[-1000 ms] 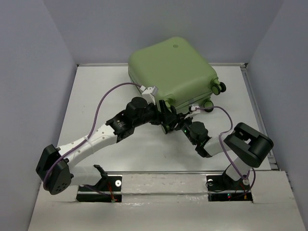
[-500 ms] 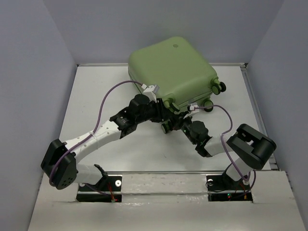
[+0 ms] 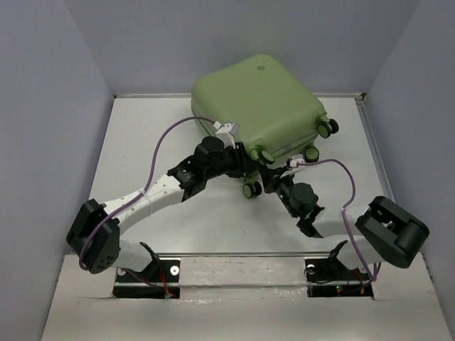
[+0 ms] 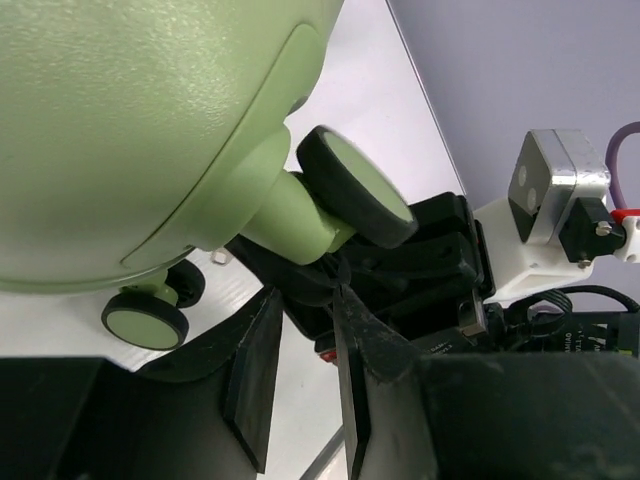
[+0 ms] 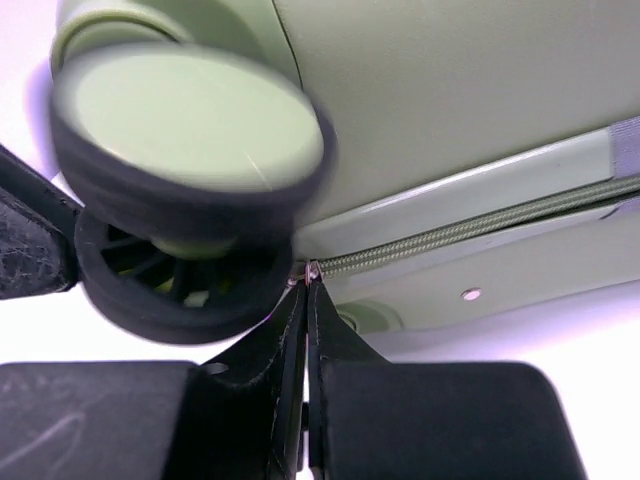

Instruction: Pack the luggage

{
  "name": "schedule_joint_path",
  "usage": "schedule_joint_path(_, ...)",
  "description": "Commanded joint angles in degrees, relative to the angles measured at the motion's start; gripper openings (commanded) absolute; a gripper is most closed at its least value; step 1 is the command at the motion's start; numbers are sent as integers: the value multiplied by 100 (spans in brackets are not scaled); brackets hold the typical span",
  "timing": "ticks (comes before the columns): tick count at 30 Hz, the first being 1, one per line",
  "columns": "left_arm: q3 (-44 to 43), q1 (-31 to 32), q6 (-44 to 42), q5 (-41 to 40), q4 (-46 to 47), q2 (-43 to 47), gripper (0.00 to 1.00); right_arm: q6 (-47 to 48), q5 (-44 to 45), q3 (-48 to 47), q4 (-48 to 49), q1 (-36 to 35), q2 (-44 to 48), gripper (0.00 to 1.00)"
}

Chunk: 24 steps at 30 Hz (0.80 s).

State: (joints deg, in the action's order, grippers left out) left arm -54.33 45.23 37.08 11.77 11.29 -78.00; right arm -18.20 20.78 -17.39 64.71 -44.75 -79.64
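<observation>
Right gripper (image 5: 304, 300) pressed shut, zipper pull (image 5: 302, 272) pinched at the fingertips, zipper (image 5: 470, 225) run along the shell seam, left gripper (image 4: 305, 312) slightly parted with nothing held, placed just under a caster wheel (image 4: 355, 185), sage-green suitcase (image 3: 259, 99) laid broad face up at far centre of table (image 3: 142, 142).

No legible text, brand, number or sign anywhere. Only a small round emblem (image 3: 259, 68) on the shell of the pale green suitcase (image 3: 256, 106), too small to read in the top view. Also some faint pale lettering (image 4: 590, 335) on a black housing (image 4: 622, 347) at the right edge of the left wrist view, too blurred to make out.
</observation>
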Motion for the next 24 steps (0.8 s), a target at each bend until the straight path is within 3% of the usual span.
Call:
schedule_joint_path(1, -412, -41, 45, 211, 453, -172, 37, -298, -345, -151, 1472, 54, -218, 7)
schedule_joint_path(5, -640, -32, 63, 413, 357, -418, 37, -1174, -1169, -247, 2159, -147, -754, 7)
schedule_joint_path(7, -998, -41, -86, 406, 33, -515, 36, -1728, -1119, -335, 2588, -245, -1183, 7)
schedule_joint_path(10, -1412, -41, -306, 247, -608, -348, 36, -1652, -1863, -405, 3231, -245, -1632, 7)
schedule_joint_path(19, -2362, -67, -438, 677, -1568, -251, 37, -1688, -3026, -1793, 2829, -481, -2346, 7)
schedule_joint_path(24, -2181, -76, -587, 486, -1744, 204, 41, -1547, -2641, -1348, 2619, -535, -1865, 7)
